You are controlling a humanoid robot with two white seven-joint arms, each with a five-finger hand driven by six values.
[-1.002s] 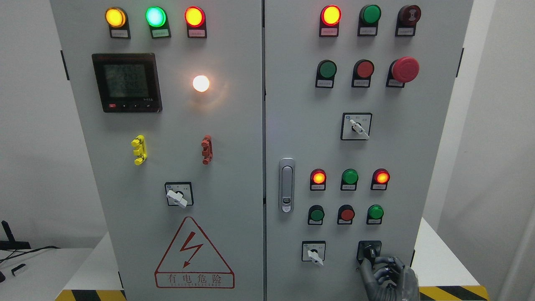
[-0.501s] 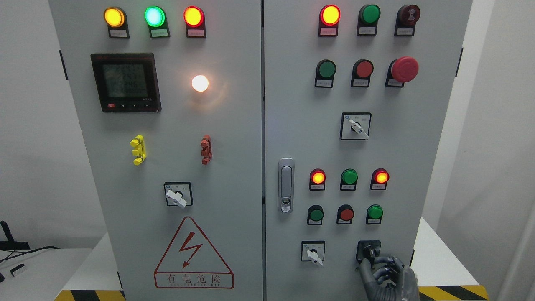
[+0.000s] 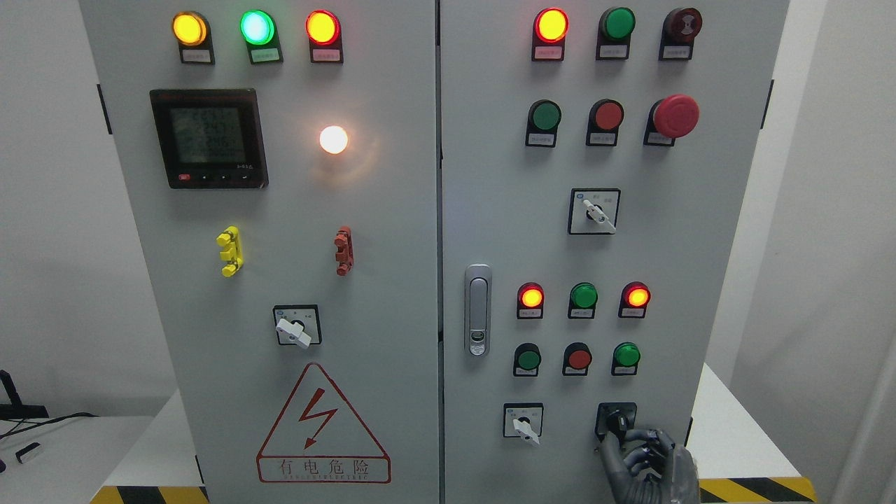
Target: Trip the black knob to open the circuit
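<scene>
Only one feed on my end: head cam, facing the cabinet (image 3: 434, 210) square-on and close. Both door fronts fill most of the frame, and the top edge is cropped just above the upper lamps. Slight downward tilt, I think, since the sides taper toward the bottom, though that could be lens distortion. White desk (image 3: 735, 434) shows at both lower corners. Right hand (image 3: 647, 465) enters at the bottom edge. No second view to compare overlap.

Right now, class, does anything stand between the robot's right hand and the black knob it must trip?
Nothing visible does. The right hand is already at the black knob at the lower right of the cabinet door, a finger reaching its lower edge. The white selector switch sits off to the left, clear.
</scene>
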